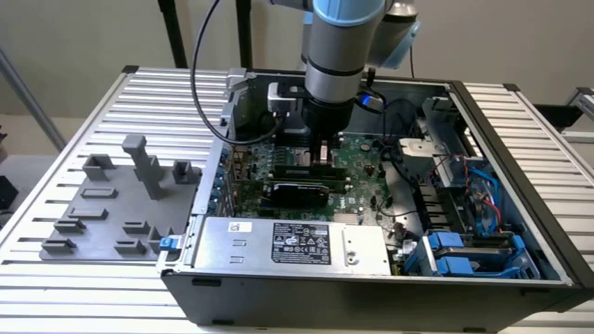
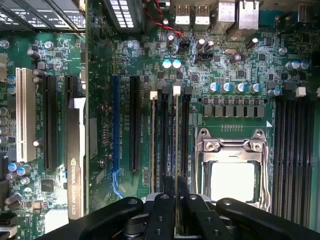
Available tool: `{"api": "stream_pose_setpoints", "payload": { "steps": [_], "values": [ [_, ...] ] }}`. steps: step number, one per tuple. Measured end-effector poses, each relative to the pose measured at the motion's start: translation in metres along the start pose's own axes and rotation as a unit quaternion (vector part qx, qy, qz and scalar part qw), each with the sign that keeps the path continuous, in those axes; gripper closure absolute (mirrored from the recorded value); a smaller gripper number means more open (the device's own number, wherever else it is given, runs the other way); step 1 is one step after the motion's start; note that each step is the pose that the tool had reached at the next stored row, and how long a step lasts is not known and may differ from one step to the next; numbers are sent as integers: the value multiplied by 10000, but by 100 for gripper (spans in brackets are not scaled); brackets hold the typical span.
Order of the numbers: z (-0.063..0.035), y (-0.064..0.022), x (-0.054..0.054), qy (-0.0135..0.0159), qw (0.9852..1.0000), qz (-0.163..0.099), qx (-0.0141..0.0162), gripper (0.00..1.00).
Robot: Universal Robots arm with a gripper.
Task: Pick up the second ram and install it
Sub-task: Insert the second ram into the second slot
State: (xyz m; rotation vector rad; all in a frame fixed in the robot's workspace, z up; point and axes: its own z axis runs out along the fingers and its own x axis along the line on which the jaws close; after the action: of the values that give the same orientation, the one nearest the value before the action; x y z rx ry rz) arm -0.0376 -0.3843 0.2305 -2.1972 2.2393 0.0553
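**Green RAM stick held edge-on over the memory slots; seating not confirmed**

Green and densely populated, the large motherboard lies inside the open black computer case, which rests on the ribbed metal table. A grey moulded parts fixture sits on the table at the exterior view's left, well apart from the work area.

Progress: the second ram, a long, thin green circuit-board stick seen edge-on, is already off its resting place and in the grip of the black end effector. In the wrist view it lines up with the bank of long black memory slots just beside the square silver CPU socket. A white latch shows at the far end of that line. Whether the stick is fully pressed home cannot be told; judged from these views, installation is under way, not finished.

End effector: its two black fingers are pinched close on the near end of the stick, one on each face. In the exterior view the arm stands vertical over the motherboard, end effector low inside the case.

A black NVIDIA-labelled card occupies a slot further along the board, apart from the memory slots.
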Motion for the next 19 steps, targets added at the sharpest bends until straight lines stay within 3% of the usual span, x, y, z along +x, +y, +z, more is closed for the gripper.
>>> {"api": "stream_pose_setpoints", "payload": {
  "steps": [3, 19],
  "values": [
    [13, -1, 0, -1, 10000, 6, 17, 100],
    [52, 11, -14, -1, 10000, 49, 20, 100]
  ]
}}
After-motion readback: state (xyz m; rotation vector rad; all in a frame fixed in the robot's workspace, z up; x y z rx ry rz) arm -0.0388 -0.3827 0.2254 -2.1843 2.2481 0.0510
